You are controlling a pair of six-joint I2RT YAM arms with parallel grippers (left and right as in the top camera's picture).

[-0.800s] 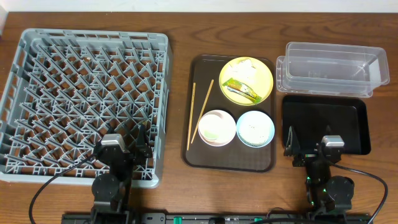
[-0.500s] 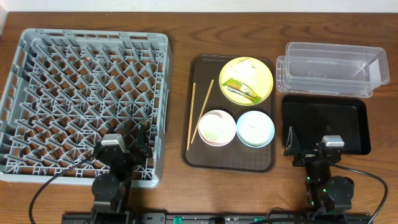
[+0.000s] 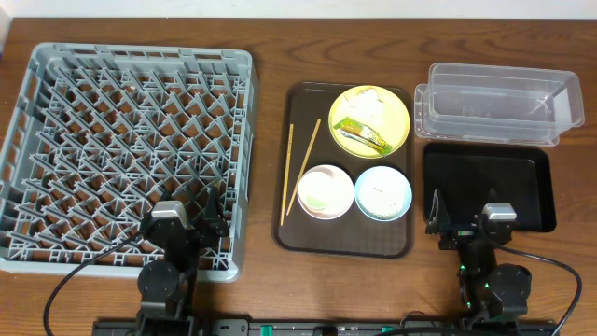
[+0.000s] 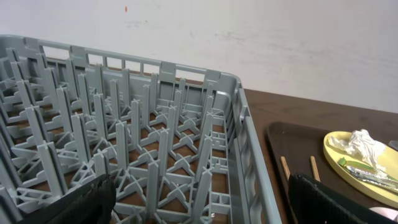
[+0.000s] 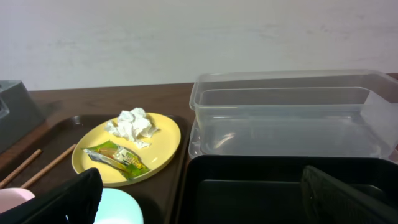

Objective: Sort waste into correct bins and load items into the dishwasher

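Both arms sit folded low at the table's near edge. The left gripper is spread wide over the near corner of the dish rack. The right gripper, equally spread, hovers at the black tray, perhaps just above its rim. The tissue and wrapper lie on the yellow plate, which rests on the brown tray.

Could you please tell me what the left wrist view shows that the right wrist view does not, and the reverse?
Only the left wrist view shows the peg lattice inside the grey dish rack. Only the right wrist view shows the clear tub, the black tray nearer the camera, and the blue bowl. Both show the yellow plate with the crumpled tissue on it, the chopsticks and the brown serving tray.
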